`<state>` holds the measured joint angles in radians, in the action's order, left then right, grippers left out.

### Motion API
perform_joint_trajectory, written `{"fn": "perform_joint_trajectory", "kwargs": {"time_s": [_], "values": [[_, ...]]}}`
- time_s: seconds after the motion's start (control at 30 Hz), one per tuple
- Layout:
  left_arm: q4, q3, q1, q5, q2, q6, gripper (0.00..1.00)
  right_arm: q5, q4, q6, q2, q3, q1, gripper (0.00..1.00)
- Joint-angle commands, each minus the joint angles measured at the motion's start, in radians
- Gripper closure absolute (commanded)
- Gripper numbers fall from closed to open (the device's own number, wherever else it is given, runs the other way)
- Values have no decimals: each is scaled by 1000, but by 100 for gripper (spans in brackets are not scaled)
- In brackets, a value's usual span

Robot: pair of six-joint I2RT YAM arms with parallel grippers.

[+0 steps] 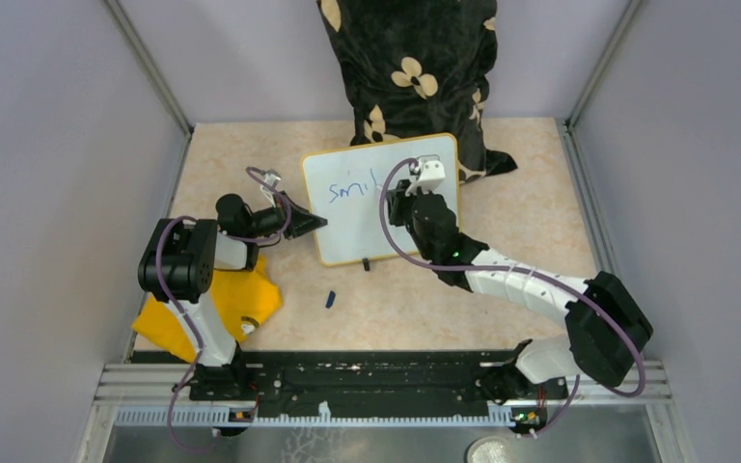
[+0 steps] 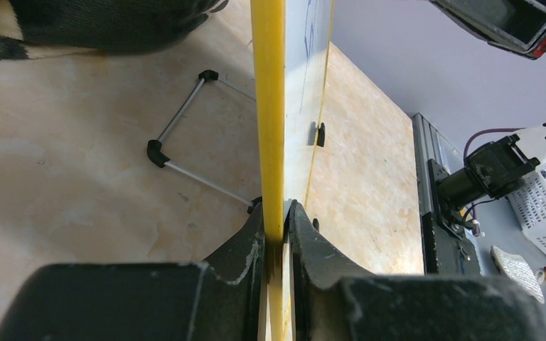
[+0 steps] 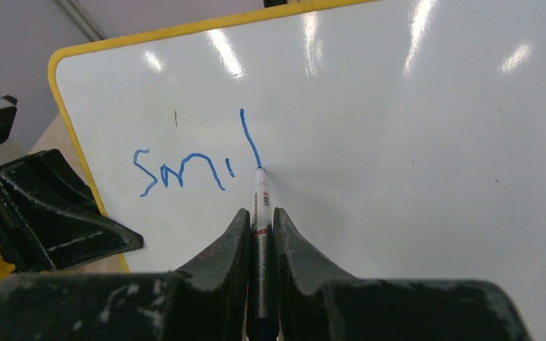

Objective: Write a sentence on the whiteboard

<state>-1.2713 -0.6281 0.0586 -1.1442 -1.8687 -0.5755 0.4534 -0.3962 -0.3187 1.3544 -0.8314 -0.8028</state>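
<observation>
Slippage worries me: my left pincer (image 2: 277, 213) pinches the whiteboard (image 2: 268, 106) by its left rim; my right pincer (image 3: 259, 217) pinches the marker (image 3: 261, 190), tip on the whiteboard, the sentence (image 3: 185, 170) reading "smil". Pressing hard could tip the whiteboard, propped on the surface (image 2: 78, 156), backward.

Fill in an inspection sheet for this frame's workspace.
Surface: beige table, marbled pattern.
Job's things: whiteboard; sentence in blue, only "smil" written, unfinished.
Clutter: yellow cloth; small blue piece; dark floral fabric behind the board.
Grippers: left gripper shut on the whiteboard's rim; right gripper shut on a marker, tip on the board.
Cables: purple cables loop along both arms.
Surroundings: grey walls.
</observation>
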Motion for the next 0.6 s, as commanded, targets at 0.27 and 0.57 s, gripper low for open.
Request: {"fn": "perform_joint_trajectory", "kwargs": {"time_s": [0.27,0.57], "values": [[29,-9,9,15,-24,59,100,8,48,-26,-61,45,7,100],[29,-10,9,14,-24,57,100,8,29,-22,-122,51,8,100]]}}
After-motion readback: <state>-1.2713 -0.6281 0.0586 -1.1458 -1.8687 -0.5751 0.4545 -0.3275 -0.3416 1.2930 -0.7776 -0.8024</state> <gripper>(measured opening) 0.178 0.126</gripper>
